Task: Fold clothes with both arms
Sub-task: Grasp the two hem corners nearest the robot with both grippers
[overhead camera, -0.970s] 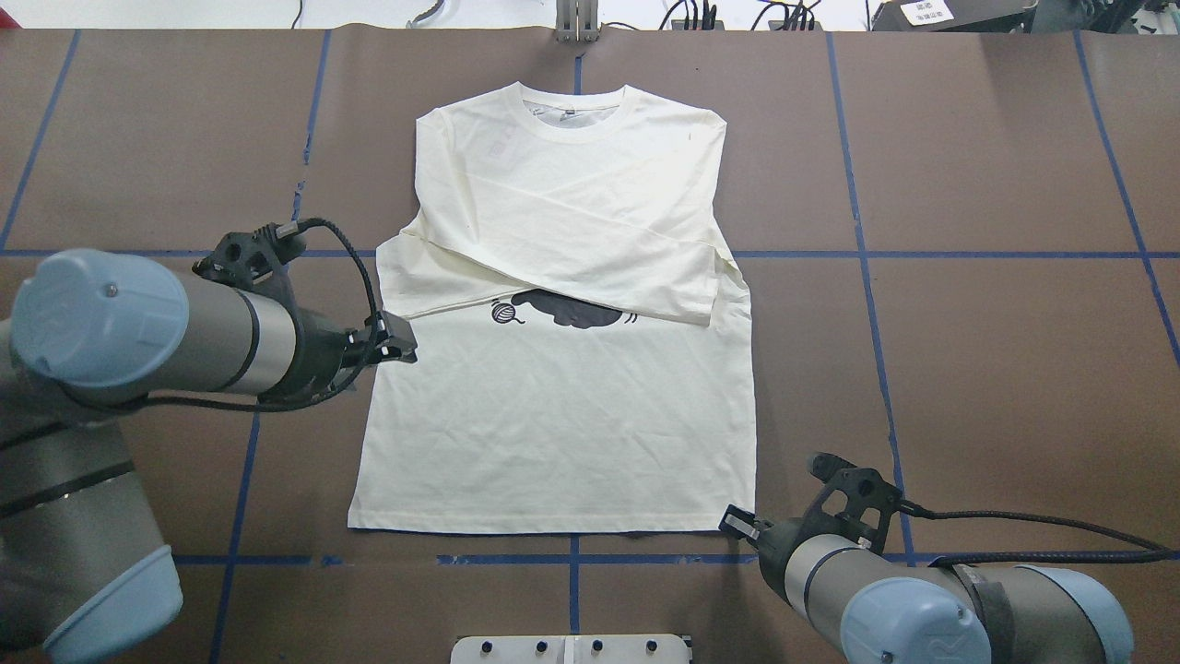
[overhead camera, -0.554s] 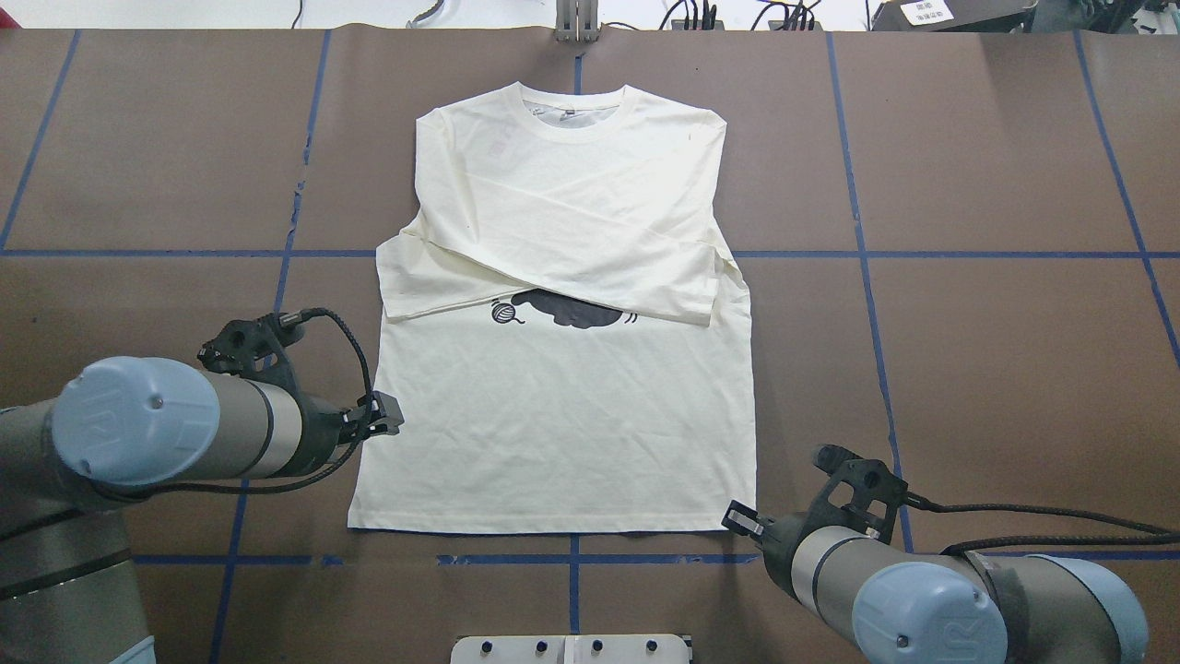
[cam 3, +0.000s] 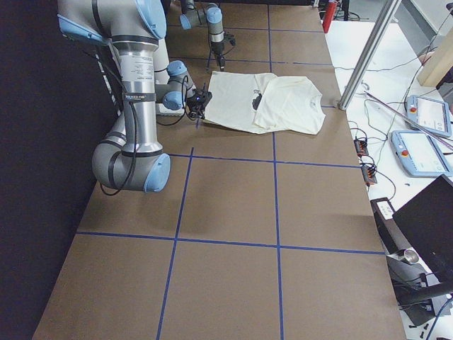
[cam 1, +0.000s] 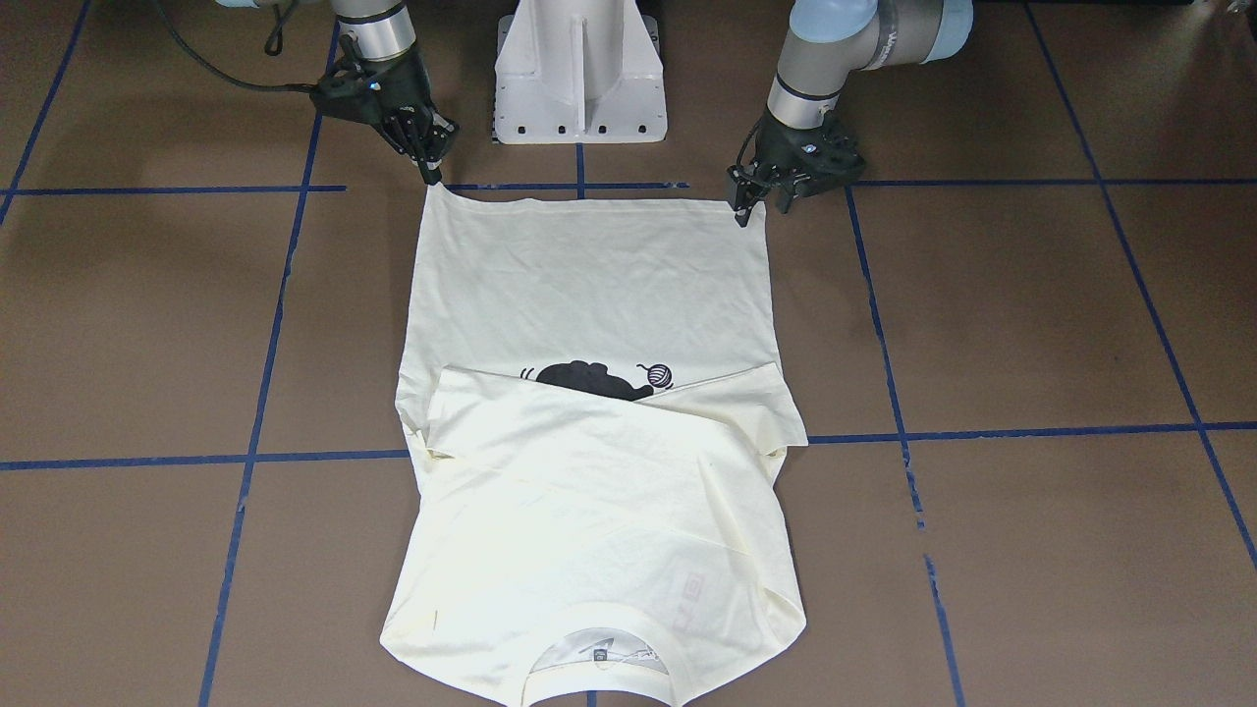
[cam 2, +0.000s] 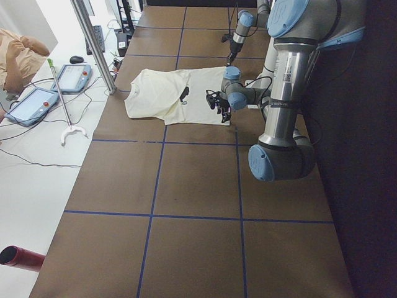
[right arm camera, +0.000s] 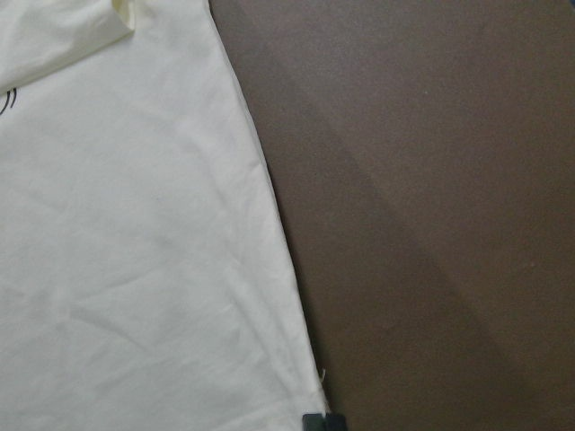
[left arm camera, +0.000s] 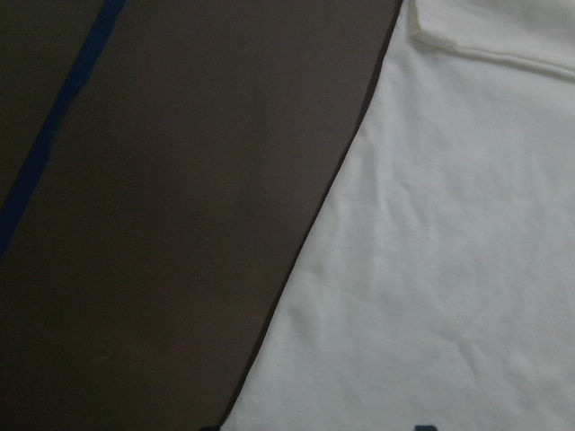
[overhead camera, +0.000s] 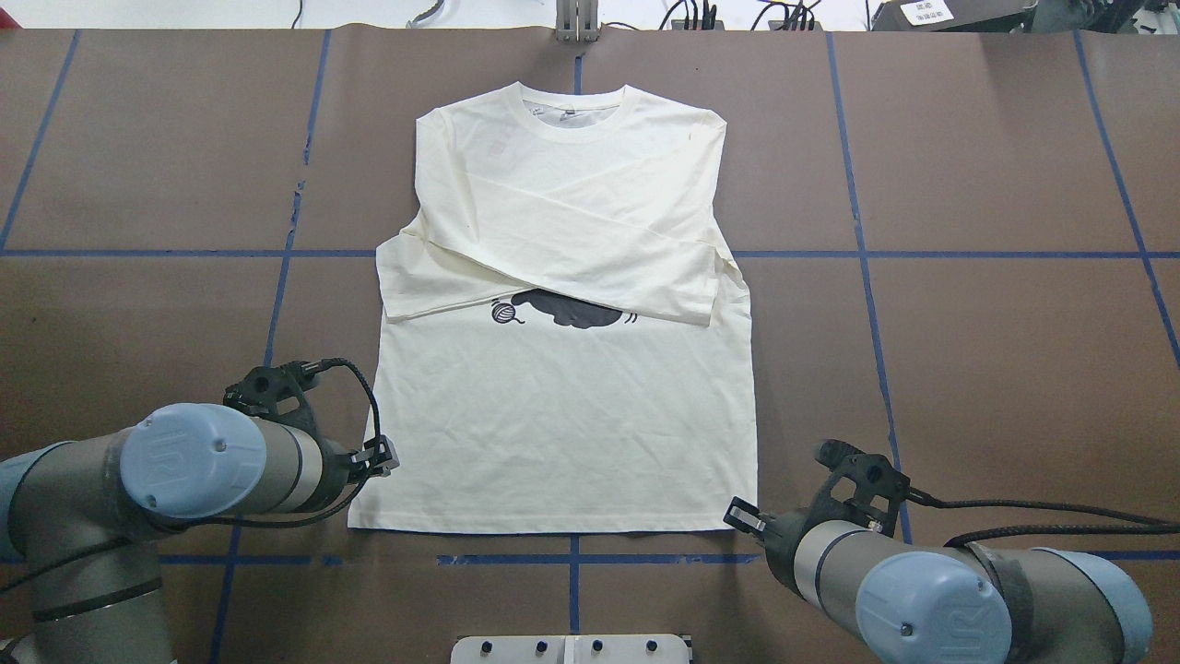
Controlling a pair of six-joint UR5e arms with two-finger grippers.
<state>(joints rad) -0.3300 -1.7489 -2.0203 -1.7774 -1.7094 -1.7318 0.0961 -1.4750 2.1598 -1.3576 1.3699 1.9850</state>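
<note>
The cream-white T-shirt [overhead camera: 562, 433] lies flat on the brown table, collar far from me. Both sleeves are folded across the chest and hide most of the black cat print [overhead camera: 562, 309]. My left gripper [overhead camera: 383, 456] is open, low beside the shirt's left edge just above the left hem corner; it also shows in the front view [cam 1: 758, 201]. My right gripper [overhead camera: 742, 515] sits at the right hem corner with its fingers drawn together on the cloth; in the front view [cam 1: 432, 177] its tip meets that corner. The right wrist view shows the hem corner [right arm camera: 310, 395].
The white pedestal base [cam 1: 579, 69] stands behind the hem. Blue tape lines [overhead camera: 572, 559] cross the table. A metal pole [cam 2: 93, 43] and teach pendants [cam 2: 74, 74] stand beyond the collar end. Bare brown table lies on both sides of the shirt.
My left arm has drawn back along the shirt's left edge, from the sleeve cuff down towards the left hem corner. My right gripper has stayed at the right hem corner.
</note>
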